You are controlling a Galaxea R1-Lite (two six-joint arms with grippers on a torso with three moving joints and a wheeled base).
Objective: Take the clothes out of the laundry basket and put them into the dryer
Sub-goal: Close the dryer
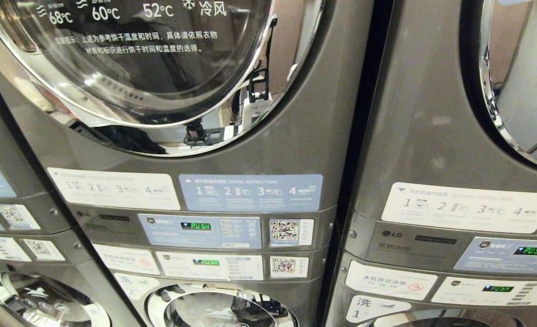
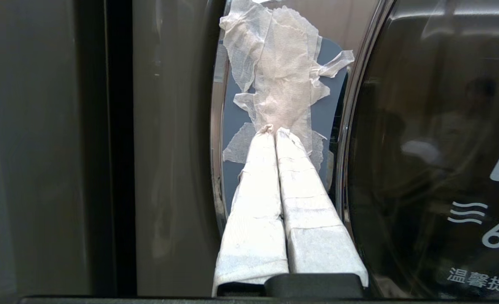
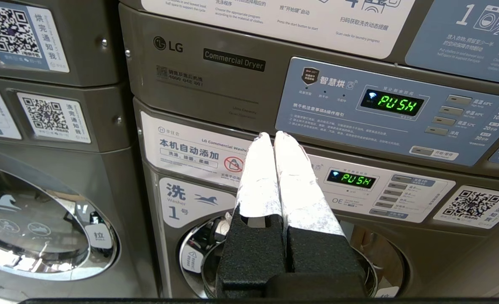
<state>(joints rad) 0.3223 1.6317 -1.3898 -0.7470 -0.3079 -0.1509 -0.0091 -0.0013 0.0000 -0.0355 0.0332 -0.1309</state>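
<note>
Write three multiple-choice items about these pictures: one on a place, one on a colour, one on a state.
1. Where do the fingers of the left gripper point?
A. At the white taped patch by the rim of the dryer door
B. At a QR code
C. Into a basket

2. What colour are the letters on the PUSH display?
A. Red
B. Green
C. Blue

3. How do the fingers of the right gripper stand?
A. Wide open
B. Closed on cloth
C. Shut and empty

Key:
1 A, the tips are right at the patch in the left wrist view.
2 B, the letters glow green.
3 C, the fingers press together with nothing between them.
</note>
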